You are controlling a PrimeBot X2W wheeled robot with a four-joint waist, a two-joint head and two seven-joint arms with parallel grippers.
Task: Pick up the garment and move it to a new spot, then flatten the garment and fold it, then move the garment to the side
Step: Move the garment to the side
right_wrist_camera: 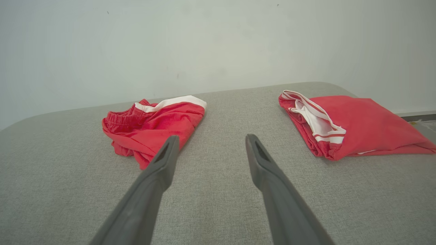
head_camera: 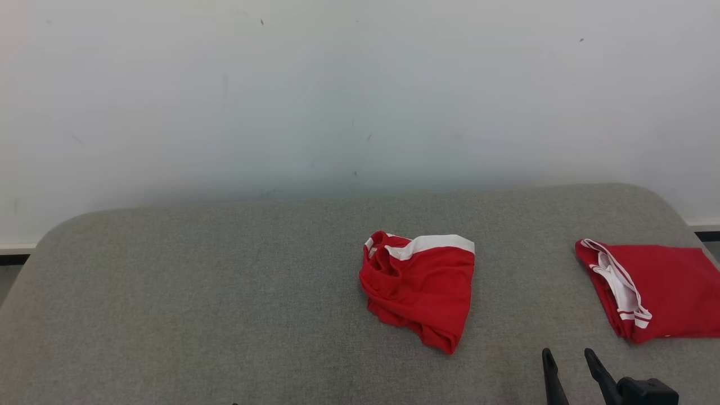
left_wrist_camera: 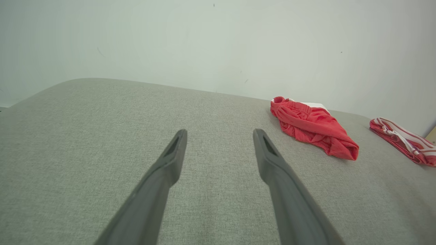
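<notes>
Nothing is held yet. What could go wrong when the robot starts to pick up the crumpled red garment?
1. The right fingers point between the crumpled garment and a similar folded red garment; the wrong one might be taken.
2. The crumpled garment is bunched in layers; a pinch may catch one layer only and lift it twisted.

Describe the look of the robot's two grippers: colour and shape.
The left gripper and the right gripper look alike: two long, flat, dark grey fingers each, narrowing to the tip, with a slim hollow near the tip.
</notes>
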